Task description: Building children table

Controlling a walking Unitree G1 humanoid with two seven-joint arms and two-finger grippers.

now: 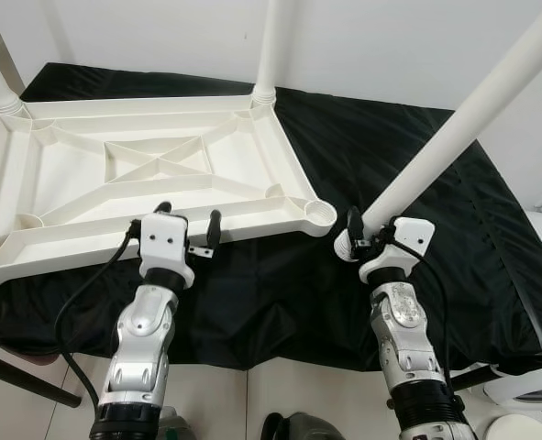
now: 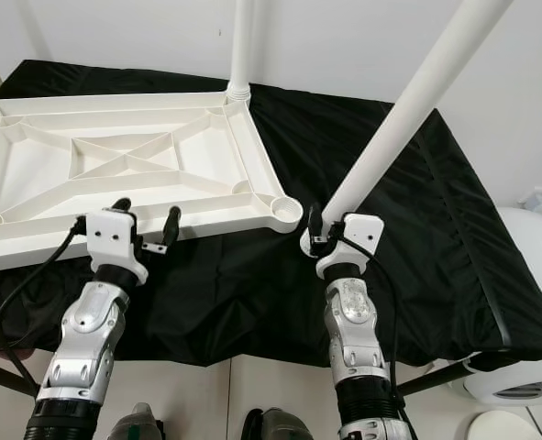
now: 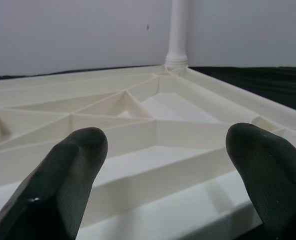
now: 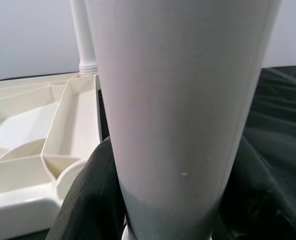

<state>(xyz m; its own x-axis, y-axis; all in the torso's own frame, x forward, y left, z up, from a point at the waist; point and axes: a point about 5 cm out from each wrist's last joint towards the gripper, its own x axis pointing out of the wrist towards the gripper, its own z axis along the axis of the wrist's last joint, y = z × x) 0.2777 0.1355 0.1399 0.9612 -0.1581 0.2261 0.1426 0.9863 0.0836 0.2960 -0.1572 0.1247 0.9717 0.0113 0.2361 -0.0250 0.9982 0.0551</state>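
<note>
Your right pincer [image 1: 355, 240] grips a loose white leg [image 1: 463, 119], lower right.
Your left pincer [image 1: 189, 225] spreads wide at the upturned table's [image 1: 151, 179] near rim, lower left.

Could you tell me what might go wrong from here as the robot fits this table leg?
The long white plastic leg, clamped near its base by the right gripper, leans steeply and could lever out of the grip. Its end sits beside the empty corner socket of the upturned white tabletop, so it may miss. The open left gripper only hovers over the rim, so the tabletop could slide on the black cloth.
</note>
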